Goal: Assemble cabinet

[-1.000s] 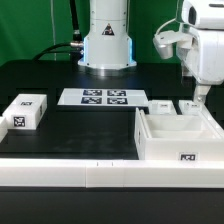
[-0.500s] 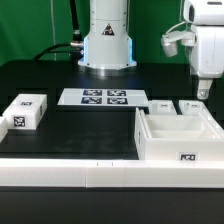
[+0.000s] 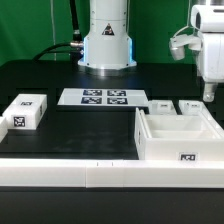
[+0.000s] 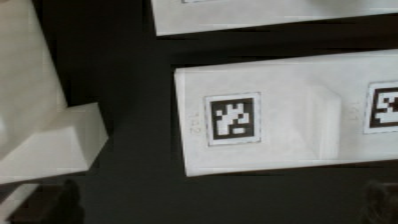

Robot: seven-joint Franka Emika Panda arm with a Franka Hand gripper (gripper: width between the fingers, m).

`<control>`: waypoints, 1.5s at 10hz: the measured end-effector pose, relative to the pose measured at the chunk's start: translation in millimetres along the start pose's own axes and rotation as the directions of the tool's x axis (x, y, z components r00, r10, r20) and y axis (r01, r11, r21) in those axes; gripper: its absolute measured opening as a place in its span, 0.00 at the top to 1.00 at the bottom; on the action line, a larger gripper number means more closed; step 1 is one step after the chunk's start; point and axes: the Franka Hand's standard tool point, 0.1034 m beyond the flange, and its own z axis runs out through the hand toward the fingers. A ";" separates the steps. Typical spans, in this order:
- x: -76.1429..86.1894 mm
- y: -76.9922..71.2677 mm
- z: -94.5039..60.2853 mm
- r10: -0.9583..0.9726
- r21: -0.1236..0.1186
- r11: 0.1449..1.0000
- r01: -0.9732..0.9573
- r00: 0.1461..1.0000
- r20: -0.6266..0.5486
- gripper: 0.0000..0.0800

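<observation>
Moved: the gripper (image 3: 208, 95) has drifted toward the exterior view's right edge since a second ago; the parts on the table lie as they did.
Cabinet: the cabinet (image 3: 180, 138) sits in the lower right of the exterior view, on the black table (image 3: 80, 125), its open side up. No inner wall divides it, and one tag shows on its front face.
Pincer: it hangs at the right edge of the exterior view, above and behind the cabinet's far right corner and touching nothing. In the wrist view its two dark fingertips (image 4: 43, 204) show blurred at opposite corners, spread wide with nothing between them.
Small blocks: two small white blocks (image 3: 160, 105) lie just behind the cabinet, and the right one (image 3: 190, 106) is nearly under the pincer.
Left block: a larger tagged white block (image 3: 25, 111) lies at the exterior view's left, well apart from the cabinet.
Marker board: the marker board (image 3: 103, 97) lies flat at the centre of the exterior view, in front of the arm's base (image 3: 107, 45).
Wrist view: a white tagged part (image 4: 267, 125) fills the middle of the frame; I cannot tell which block it is.
</observation>
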 end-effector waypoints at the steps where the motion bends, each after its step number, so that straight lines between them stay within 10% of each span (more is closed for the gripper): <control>1: -0.2 -0.7 0.7 0.000 0.002 1.000 0.000 1.000 0.000 0.00; 9: -4.3 -40.7 48.0 0.000 0.047 0.999 0.002 0.999 -0.039 0.00; 11: -5.2 -42.8 51.0 0.002 0.053 0.999 0.000 0.999 -0.039 0.14; 15: -4.2 -41.7 51.3 0.003 0.047 0.999 -0.001 0.999 -0.045 0.91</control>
